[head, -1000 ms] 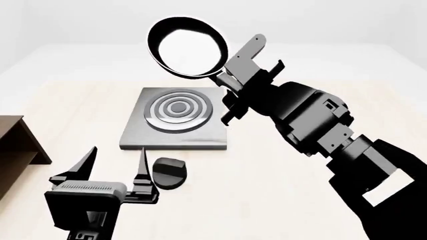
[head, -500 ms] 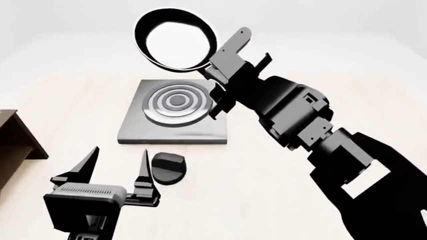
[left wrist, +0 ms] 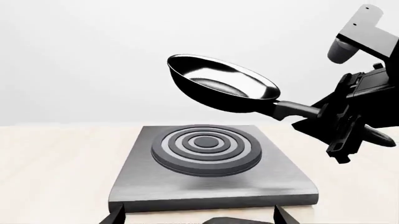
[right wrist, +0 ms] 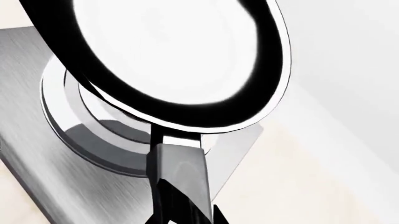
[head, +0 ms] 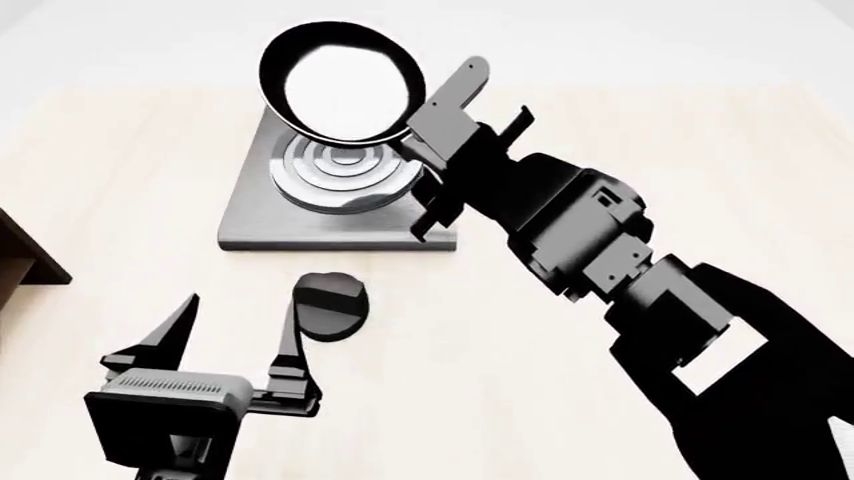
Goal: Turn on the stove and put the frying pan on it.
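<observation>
The frying pan [head: 342, 82] is black with a glossy inside and hangs in the air above the stove [head: 254, 215], a grey slab with burner rings. My right gripper [head: 424, 150] is shut on the pan's handle. In the left wrist view the frying pan [left wrist: 221, 84] floats tilted over the stove [left wrist: 212, 182], clear of the rings. In the right wrist view the frying pan [right wrist: 168, 60] fills the frame, with its handle [right wrist: 177, 172] running into my jaws and the stove [right wrist: 37, 154] beneath. My left gripper [head: 227, 335] is open and empty near the black knob [head: 328, 306].
The round black knob lies on the light wooden table [head: 561, 130] just in front of the stove. A dark brown shelf corner [head: 24, 255] shows at the left edge.
The pan has moved left and down, now over the stove's rings. The head view has tilted, so stove and knob sit higher in the frame. The left gripper has stayed put.
</observation>
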Tool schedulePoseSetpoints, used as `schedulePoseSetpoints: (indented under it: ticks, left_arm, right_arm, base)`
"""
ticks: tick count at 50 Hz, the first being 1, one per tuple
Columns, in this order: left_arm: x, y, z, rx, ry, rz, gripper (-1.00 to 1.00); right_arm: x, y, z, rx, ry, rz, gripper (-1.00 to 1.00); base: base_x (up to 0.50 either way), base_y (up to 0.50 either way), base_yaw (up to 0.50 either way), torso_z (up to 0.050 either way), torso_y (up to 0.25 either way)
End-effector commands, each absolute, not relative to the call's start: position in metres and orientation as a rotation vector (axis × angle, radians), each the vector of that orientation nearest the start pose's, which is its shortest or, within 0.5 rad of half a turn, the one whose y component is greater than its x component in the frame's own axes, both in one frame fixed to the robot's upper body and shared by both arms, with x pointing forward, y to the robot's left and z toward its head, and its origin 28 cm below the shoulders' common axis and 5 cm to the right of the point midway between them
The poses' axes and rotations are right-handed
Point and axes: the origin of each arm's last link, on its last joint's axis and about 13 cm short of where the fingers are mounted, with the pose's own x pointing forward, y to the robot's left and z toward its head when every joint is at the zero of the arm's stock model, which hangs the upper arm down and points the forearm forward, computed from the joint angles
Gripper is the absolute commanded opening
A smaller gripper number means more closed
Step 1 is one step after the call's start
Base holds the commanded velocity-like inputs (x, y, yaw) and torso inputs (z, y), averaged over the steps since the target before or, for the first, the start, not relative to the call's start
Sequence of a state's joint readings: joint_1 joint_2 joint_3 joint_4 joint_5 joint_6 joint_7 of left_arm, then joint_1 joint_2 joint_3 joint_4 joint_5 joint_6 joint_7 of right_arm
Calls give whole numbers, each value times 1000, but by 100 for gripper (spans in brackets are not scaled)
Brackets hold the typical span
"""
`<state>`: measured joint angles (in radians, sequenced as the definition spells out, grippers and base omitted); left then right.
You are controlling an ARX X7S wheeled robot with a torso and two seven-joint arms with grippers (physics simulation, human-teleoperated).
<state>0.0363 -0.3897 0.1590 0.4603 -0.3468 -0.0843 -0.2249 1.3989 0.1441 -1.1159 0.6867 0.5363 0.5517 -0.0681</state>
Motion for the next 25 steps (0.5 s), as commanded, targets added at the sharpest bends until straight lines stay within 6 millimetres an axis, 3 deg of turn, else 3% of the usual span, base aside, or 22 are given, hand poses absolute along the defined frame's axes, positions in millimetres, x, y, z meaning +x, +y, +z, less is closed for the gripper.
schedulePoseSetpoints:
  ticks: [1, 25]
  left_arm:
    - [194, 233, 96, -24, -245, -83, 100]
    - [194, 234, 94, -31, -238, -81, 100]
  right_arm:
    - [407, -39, 252, -690, 60, 444, -100]
    - [420, -24, 242, -672, 64, 405, -100]
  base:
    - [0, 0, 0, 0, 0]
    - [0, 0, 0, 0, 1]
